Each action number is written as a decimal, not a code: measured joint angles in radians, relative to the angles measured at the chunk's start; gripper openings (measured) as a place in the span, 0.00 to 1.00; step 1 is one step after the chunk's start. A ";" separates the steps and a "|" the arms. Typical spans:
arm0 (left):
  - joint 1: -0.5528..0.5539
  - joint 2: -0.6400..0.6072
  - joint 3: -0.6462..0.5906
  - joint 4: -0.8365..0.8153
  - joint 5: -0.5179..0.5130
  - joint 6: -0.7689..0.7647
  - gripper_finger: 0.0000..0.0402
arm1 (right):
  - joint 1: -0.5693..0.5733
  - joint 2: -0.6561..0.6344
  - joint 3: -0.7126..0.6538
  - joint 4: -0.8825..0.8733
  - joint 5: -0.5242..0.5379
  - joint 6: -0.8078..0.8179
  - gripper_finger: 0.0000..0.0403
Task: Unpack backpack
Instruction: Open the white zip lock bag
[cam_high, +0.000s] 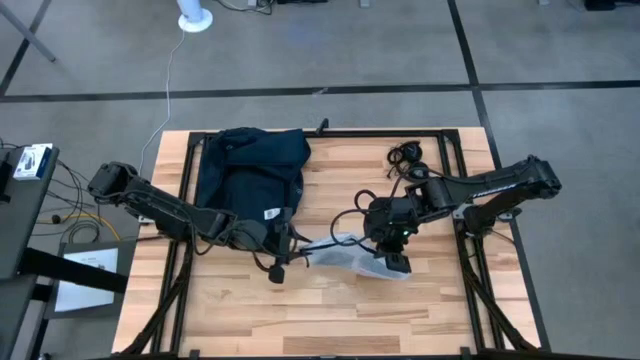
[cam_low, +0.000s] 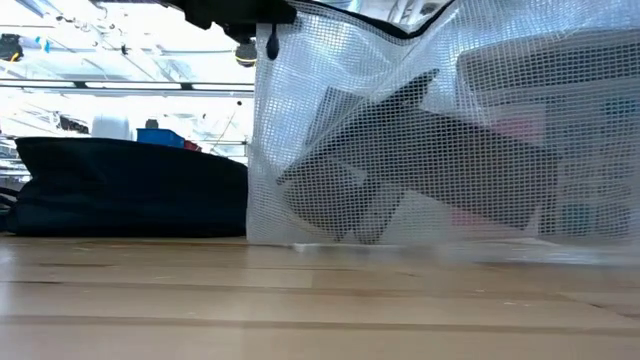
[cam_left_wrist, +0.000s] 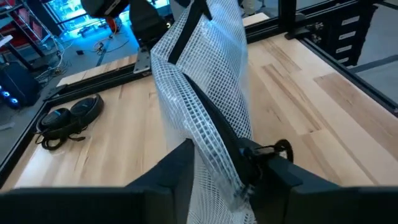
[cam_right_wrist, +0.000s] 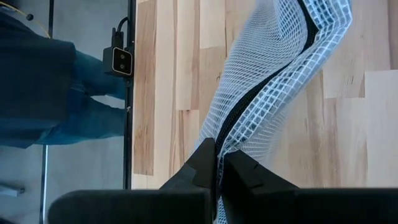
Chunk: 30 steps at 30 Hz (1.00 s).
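Both end effectors — left (cam_left_wrist: 227, 171), right (cam_right_wrist: 219, 163) — pinching mesh pouch (cam_high: 352, 256), backpack (cam_high: 250, 170) behind

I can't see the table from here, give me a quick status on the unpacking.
Left gripper and right gripper both shut on the mesh pouch, holding it between them. Backpack lies behind on the table. Headphones off to the side, nothing in the way.

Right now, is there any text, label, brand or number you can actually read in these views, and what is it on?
None can be read.
White tag on the backpack: too small.
Mesh pouch, held by the left gripper and the right gripper: no print legible.
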<state>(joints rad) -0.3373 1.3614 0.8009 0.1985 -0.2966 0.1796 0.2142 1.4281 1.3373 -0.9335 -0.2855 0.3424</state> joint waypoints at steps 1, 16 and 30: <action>0.001 0.000 0.000 0.000 0.002 0.000 0.22 | 0.000 0.000 0.000 0.001 0.000 0.003 0.00; 0.004 -0.001 0.000 -0.052 0.060 -0.129 0.00 | -0.006 0.000 0.000 0.148 0.001 0.058 0.03; 0.004 -0.001 0.000 -0.004 0.053 -0.221 0.00 | -0.014 -0.121 0.008 0.407 -0.011 0.089 0.35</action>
<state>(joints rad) -0.3332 1.3602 0.8009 0.1948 -0.2432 -0.0413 0.2006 1.3071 1.3457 -0.5260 -0.2967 0.4311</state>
